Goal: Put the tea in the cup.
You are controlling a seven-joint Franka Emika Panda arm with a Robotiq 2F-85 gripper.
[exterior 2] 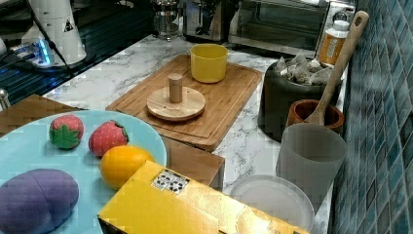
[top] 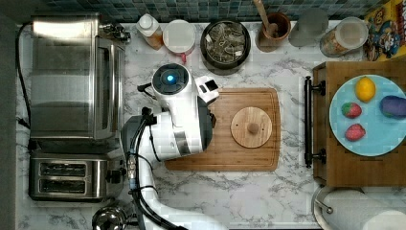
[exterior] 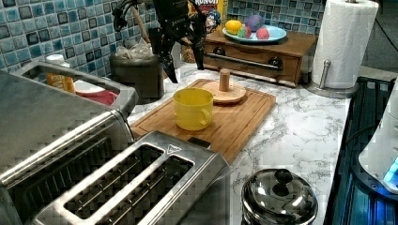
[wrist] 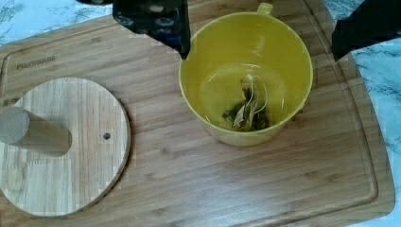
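A yellow cup (wrist: 222, 56) stands on the wooden cutting board (wrist: 189, 179), and one tea sachet (wrist: 248, 109) lies crumpled at its bottom. My gripper (wrist: 261, 51) hangs open above this cup, a black finger on each side of the rim and nothing between them. In the left view the gripper (exterior: 184, 65) is well above the yellow cup (exterior: 192, 108). More tea sachets (top: 225, 40) fill a dark canister (exterior 2: 280, 100) at the back. A white cup with a red handle (top: 179, 36) stands by the canister, on the top view's left.
The round wooden lid with a knob (top: 251, 127) lies on the board beside the yellow cup. A toaster oven (top: 72, 76) and toaster (top: 67, 178) flank the top view's left. A utensil pot (top: 273, 28), a tumbler (top: 309, 26) and a fruit plate (top: 368, 115) stand further along.
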